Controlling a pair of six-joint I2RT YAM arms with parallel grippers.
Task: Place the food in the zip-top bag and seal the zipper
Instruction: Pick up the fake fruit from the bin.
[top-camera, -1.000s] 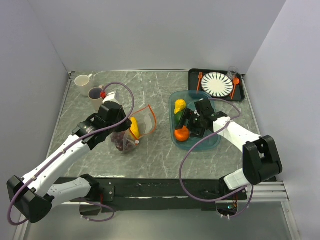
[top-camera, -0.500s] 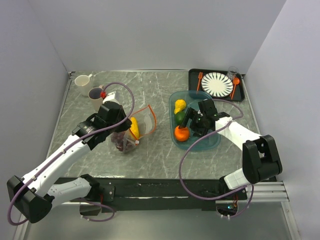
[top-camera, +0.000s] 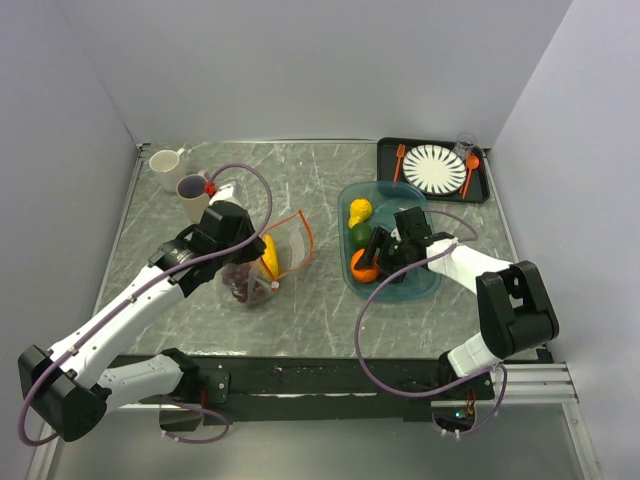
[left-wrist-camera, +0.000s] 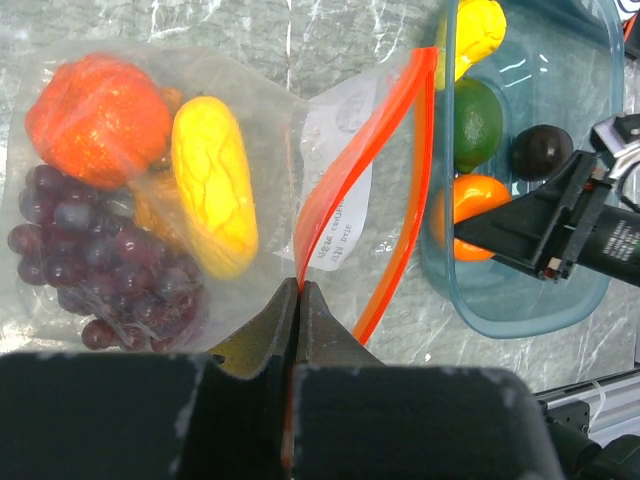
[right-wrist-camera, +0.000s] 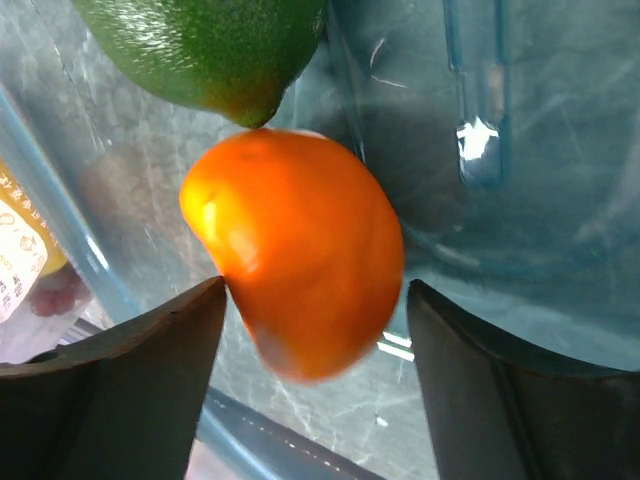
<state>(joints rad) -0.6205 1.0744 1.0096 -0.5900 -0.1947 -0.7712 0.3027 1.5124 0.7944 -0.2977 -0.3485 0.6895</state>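
right fingers (right-wrist-camera: 150, 380), having lowered into the teal tray (top-camera: 420, 290), are now straddling the orange fruit (right-wrist-camera: 300, 250), spread wide and gripping nothing. pickup is imminent. left fingers (left-wrist-camera: 312, 325) are pinching the zipper (left-wrist-camera: 335, 185), holding the zip-top bag (left-wrist-camera: 340, 115) agape on the worktop (top-camera: 320, 300).

We show a table (top-camera: 320, 190) with a grey-green marbled top crossed by thin white veins, edged on its left and far sides by a narrow metal rim (top-camera: 128, 205). Three plain, pale walls enclose it: the far wall (top-camera: 300, 70), the left wall (top-camera: 50, 200) and the right wall (top-camera: 590, 150). A black bar (top-camera: 320, 375) runs along the near edge, with an aluminium rail (top-camera: 545, 378) at the near right. Below lies a grey surface (top-camera: 330, 450). We note soft, even light and faint shadows.
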